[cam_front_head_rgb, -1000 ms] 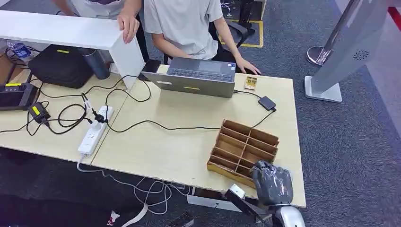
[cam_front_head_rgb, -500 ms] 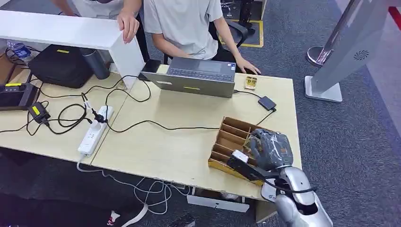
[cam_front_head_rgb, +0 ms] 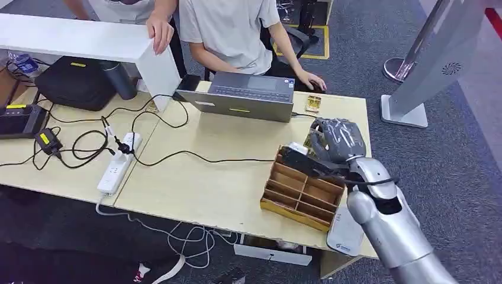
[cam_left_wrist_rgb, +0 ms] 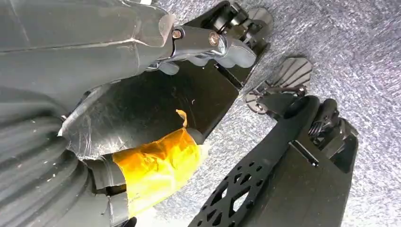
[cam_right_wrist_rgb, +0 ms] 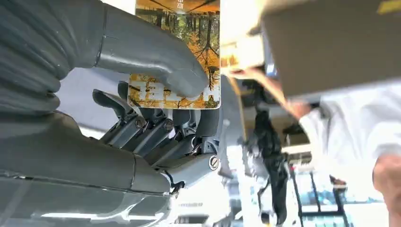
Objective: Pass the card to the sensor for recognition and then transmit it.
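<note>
The card point(cam_right_wrist_rgb: 177, 52) is in the right hand point(cam_front_head_rgb: 336, 141), so the step in hand looks like the carry away from the sensor, the flat white device, toward the seated person. In the wrist view the thumb point(cam_right_wrist_rgb: 156, 61) lies across the card's printed face and the darker fingers point(cam_right_wrist_rgb: 156, 132) curl behind it, so the card is clamped between them, its autumn-leaf picture facing the camera. From the head view the hand hovers above the table past the tray's far edge, near the laptop point(cam_front_head_rgb: 245, 94); the hand hides much of what lies behind it, so I cannot tell whether the card is over the sensor or clear of it. The silver forearm comes up from the lower right, crossing the tray's right end, with the wrist bent so the hand points toward the seated person point(cam_front_head_rgb: 228, 29). The next move, as I judge it, calls for reaching on to hand the card across. The left hand point(cam_left_wrist_rgb: 94, 90) hangs low over the grey floor; its fingers seem curled in with nothing in them, though the angle is poor.
</note>
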Robot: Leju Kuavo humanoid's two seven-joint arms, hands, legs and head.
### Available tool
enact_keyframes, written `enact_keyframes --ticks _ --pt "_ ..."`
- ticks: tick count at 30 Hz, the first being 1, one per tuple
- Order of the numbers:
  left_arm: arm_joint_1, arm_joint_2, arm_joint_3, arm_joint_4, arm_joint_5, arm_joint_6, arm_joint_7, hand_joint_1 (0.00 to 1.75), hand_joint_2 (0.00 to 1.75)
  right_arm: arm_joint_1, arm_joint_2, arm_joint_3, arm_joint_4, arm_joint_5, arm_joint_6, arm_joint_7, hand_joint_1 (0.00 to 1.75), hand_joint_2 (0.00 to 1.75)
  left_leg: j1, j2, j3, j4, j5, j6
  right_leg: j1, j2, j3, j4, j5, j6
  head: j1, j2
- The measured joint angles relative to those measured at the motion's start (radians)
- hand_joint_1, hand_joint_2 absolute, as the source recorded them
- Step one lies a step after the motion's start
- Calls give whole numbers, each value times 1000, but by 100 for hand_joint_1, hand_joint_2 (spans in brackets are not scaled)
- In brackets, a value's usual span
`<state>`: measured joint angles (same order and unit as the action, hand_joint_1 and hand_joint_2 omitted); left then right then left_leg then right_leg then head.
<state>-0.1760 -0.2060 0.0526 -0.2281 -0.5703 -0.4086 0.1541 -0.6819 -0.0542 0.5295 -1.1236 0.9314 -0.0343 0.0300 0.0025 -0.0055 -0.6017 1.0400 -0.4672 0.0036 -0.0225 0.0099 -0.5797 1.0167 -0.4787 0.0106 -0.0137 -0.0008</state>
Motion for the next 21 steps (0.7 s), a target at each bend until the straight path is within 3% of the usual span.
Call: enact_keyframes --ticks 11,21 --pt "-6 -6 -3 0 29 -29 4 0 175 -228 115 42 342 105 -112 84 175 175 0 0 0 0 0 0 0 0 -1 0 0 0 0 0" --pt "-6 -12 -3 0 48 -36 10 0 175 -312 181 47 528 146 -155 128 175 175 0 0 0 0 0 0 0 0 0 0 0 0 0 0"
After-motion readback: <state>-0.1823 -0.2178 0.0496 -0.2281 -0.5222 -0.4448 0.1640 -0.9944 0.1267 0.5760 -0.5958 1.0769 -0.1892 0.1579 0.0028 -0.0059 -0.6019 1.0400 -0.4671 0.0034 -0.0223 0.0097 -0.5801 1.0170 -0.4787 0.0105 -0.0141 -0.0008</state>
